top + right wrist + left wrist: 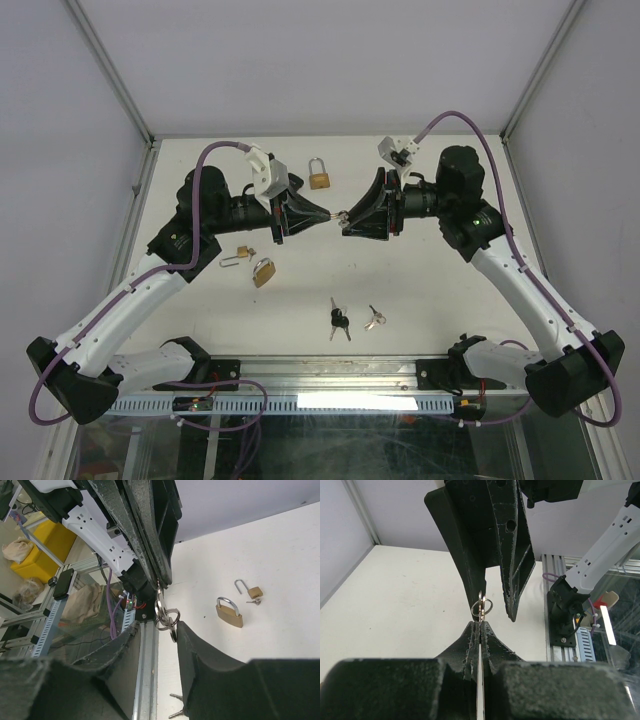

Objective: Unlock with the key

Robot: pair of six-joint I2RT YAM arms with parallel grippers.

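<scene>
Just below the key ring (482, 609), all but a thin edge of the key (480, 690) is buried between the pressed-together fingers of the left gripper (479, 626), and well below the key ring in the right wrist view, spare keys (176, 697) are half hidden behind the right gripper (157, 627).

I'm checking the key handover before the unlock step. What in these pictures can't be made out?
1. Silver key: the left wrist view shows it edge-on, clamped in the left gripper; its teeth are hidden.
2. Silver key ring: whether the open right gripper touches it is unclear in the right wrist view, and too small from above.
3. Far closed brass padlock: its keyhole is too small in the top view.
</scene>
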